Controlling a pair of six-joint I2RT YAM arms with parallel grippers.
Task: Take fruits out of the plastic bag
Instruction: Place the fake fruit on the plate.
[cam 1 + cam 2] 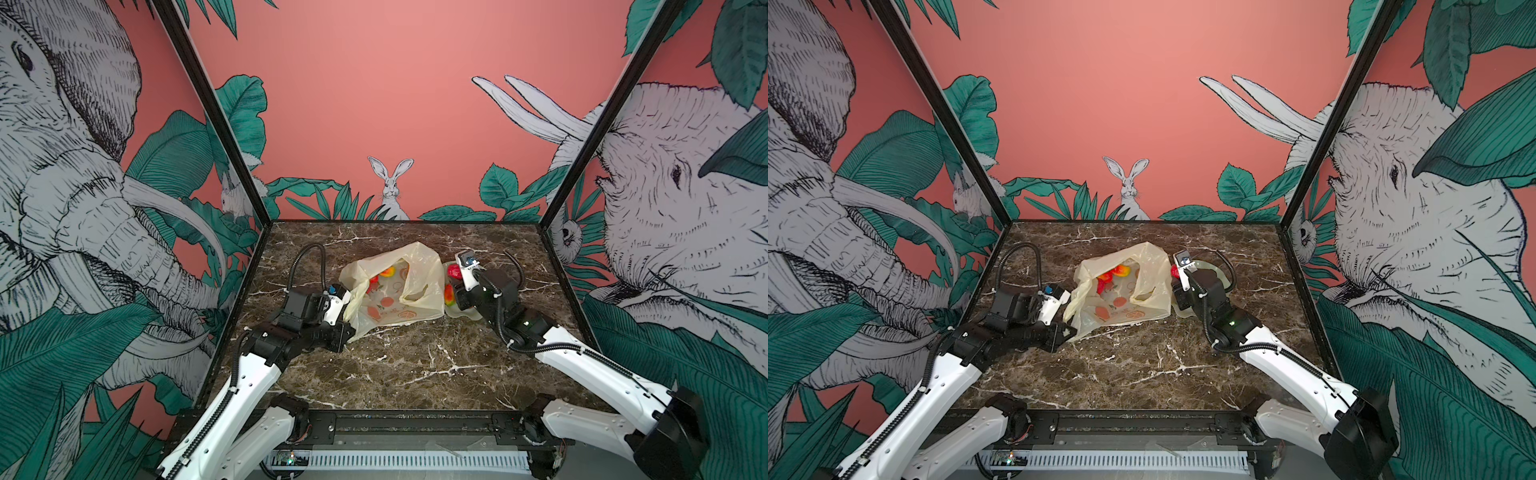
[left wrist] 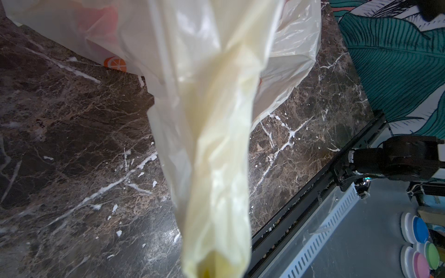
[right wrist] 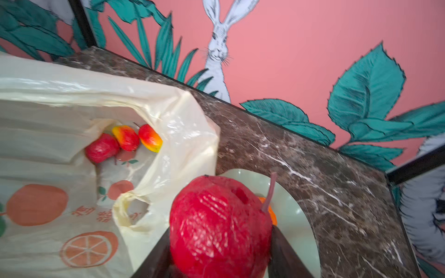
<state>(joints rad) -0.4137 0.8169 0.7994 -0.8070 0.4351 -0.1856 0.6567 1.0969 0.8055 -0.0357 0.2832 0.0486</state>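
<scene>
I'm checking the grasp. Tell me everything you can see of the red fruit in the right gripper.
The red fruit is round and glossy, apple-like, with ribbed waxy-looking skin and a dent near its thin pinkish stem. The right gripper holds it between two dark fingers, outside the plastic bag, over the pale green dish; no other contact shows.

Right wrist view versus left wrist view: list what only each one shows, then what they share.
Only the right wrist view: a round glossy red fruit clamped in the right gripper, three small red and red-yellow fruits plainly visible inside the thin pale-yellow plastic bag, and a pale green dish. Only the left wrist view: the bag's bunched handle stretching up to the lens, and the black front rail. Both: the printed bag and the dark brown marble table.
</scene>
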